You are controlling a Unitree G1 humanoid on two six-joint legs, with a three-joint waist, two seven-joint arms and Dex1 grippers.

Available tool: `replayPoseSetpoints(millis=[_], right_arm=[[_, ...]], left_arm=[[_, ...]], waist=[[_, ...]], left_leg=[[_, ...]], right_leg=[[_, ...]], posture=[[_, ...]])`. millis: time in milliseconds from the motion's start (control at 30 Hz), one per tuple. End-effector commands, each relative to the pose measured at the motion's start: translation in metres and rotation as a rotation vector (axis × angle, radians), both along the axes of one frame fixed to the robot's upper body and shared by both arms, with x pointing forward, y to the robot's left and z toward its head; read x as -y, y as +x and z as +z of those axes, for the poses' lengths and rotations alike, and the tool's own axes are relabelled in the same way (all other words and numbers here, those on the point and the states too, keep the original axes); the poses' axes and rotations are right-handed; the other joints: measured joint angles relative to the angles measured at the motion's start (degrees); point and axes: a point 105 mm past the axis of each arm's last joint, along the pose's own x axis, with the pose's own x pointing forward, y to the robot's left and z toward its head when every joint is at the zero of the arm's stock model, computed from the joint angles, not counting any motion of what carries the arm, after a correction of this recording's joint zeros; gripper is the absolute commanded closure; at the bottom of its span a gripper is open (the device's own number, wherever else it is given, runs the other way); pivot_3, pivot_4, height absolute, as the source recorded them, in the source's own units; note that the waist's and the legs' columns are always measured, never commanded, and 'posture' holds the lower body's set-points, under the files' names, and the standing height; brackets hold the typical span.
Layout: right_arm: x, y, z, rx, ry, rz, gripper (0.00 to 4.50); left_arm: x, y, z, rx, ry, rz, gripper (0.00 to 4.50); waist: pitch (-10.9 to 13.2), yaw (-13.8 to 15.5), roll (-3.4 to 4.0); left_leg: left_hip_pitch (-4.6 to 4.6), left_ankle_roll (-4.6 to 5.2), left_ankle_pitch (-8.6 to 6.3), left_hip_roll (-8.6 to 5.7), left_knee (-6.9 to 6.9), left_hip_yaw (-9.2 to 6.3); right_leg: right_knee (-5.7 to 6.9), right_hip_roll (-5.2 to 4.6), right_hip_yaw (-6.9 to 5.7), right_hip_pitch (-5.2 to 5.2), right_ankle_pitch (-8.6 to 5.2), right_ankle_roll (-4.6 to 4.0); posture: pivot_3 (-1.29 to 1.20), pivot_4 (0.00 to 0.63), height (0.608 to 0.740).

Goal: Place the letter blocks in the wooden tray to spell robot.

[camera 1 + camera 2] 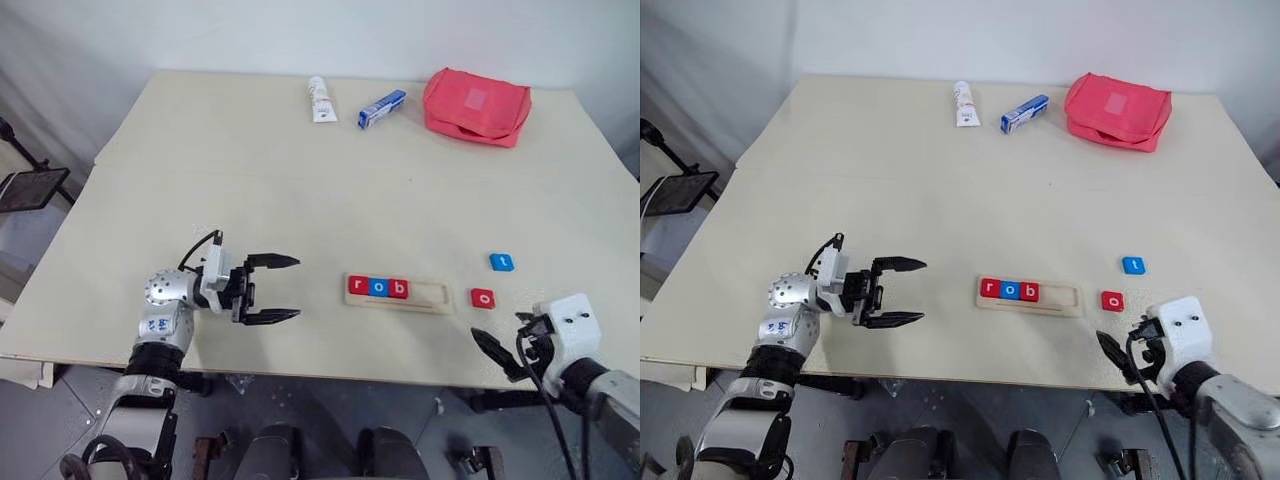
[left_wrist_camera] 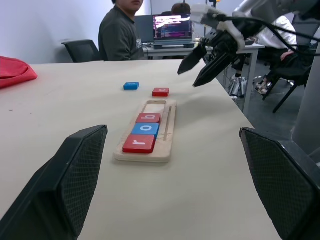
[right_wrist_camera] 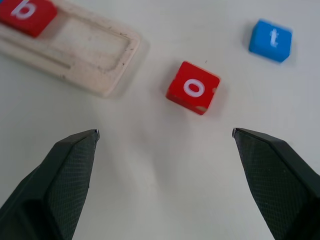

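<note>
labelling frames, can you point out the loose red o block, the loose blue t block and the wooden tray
small red square o block (image 3: pixel 193 88): right wrist view, its lettered top face.
small blue square t block (image 3: pixel 270 40): right wrist view, its top face.
narrow pale wooden tray (image 1: pixel 432 296): left eye view, its bare groove.

Right gripper open wide, fingers apart w/ nothing between them, above bare table. Red "o" block lies on table just ahead, turned a bit askew, near wooden tray end but not touching. Blue "t" block farther off, apart from "o". Red "b" block sits in tray groove; groove beside it empty.
</note>
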Motion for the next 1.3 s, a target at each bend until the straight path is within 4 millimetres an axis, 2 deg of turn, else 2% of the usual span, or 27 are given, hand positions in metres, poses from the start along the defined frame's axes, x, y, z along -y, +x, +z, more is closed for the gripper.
replayPoseSetpoints(millis=[33, 200, 367, 533, 667, 833, 1067, 1167, 1300], right_arm=[[0.013, 0.002, 0.015, 0.002, -0.091, 0.106, 0.03], [0.027, 0.012, 0.018, -0.052, -0.212, 0.253, 0.03], [0.036, 0.031, 0.020, -0.093, -0.320, 0.412, 0.03], [0.031, 0.067, 0.022, -0.111, -0.376, 0.581, 0.03], [0.026, 0.083, 0.013, -0.154, -0.390, 0.656, 0.03], [0.023, 0.092, -0.001, -0.229, -0.420, 0.740, 0.03], [0.026, 0.096, -0.009, -0.283, -0.456, 0.773, 0.03], [0.027, 0.097, -0.010, -0.291, -0.463, 0.770, 0.64], [0.030, 0.097, -0.010, -0.296, -0.466, 0.760, 1.84]], left_arm=[[0.004, -0.005, 0.003, 0.034, 0.015, -0.076, 0.00], [0.004, -0.005, 0.003, 0.037, 0.012, -0.077, 0.00], [0.002, -0.008, 0.003, 0.039, 0.013, -0.071, 0.00], [-0.006, -0.015, 0.004, 0.042, 0.019, -0.052, 0.00], [-0.012, -0.020, 0.004, 0.040, 0.027, -0.028, 0.00], [-0.021, -0.029, 0.005, 0.040, 0.040, 0.005, 0.00], [-0.031, -0.035, 0.005, 0.035, 0.056, 0.034, 0.00], [-0.031, -0.034, 0.005, 0.035, 0.055, 0.039, 0.00], [-0.028, -0.033, 0.005, 0.039, 0.050, 0.038, 0.00]], waist=[[0.01, -0.03, -0.02], [0.01, 0.25, -0.03], [0.02, 0.31, -0.04], [0.04, -0.47, -0.06], [0.04, -0.26, -0.06], [0.04, -0.29, -0.06], [0.04, -0.29, -0.07], [0.02, -0.29, -0.11], [-0.03, -0.35, -0.19]], left_leg=[[0.00, 0.00, 0.00, 0.00, 0.00, 0.01], [0.00, 0.01, 0.00, 0.02, 0.01, 0.03], [-0.02, 0.02, 0.01, 0.01, 0.06, 0.05], [-0.04, 0.03, 0.01, 0.04, 0.08, 0.05], [-0.08, 0.02, 0.02, 0.10, 0.08, 0.00], [-0.16, 0.04, 0.01, 0.01, 0.12, -0.10], [-0.13, 0.03, 0.01, 0.03, 0.15, -0.10], [-0.11, 0.04, 0.01, 0.03, 0.17, -0.12], [-0.06, 0.03, 0.01, 0.03, 0.20, -0.10]], right_leg=[[-0.01, 0.00, -0.01, 0.00, 0.00, 0.00], [-0.05, -0.01, -0.05, 0.03, 0.00, 0.01], [-0.12, -0.03, -0.07, 0.06, 0.01, 0.02], [-0.21, -0.05, -0.16, 0.08, 0.01, 0.03], [-0.19, -0.05, -0.25, 0.05, 0.01, 0.04], [-0.17, -0.11, -0.28, 0.04, 0.01, 0.04], [-0.17, -0.10, -0.28, 0.10, 0.01, 0.04], [-0.18, -0.10, -0.29, 0.14, 0.01, 0.04], [-0.18, -0.10, -0.27, 0.20, 0.01, 0.05]], posture=[[0.00, 0.150, 0.740], [0.00, 0.150, 0.740], [0.00, 0.150, 0.740], [0.00, 0.150, 0.740], [0.00, 0.150, 0.740], [0.00, 0.150, 0.740], [0.00, 0.150, 0.740], [0.00, 0.150, 0.740], [0.00, 0.150, 0.740]])
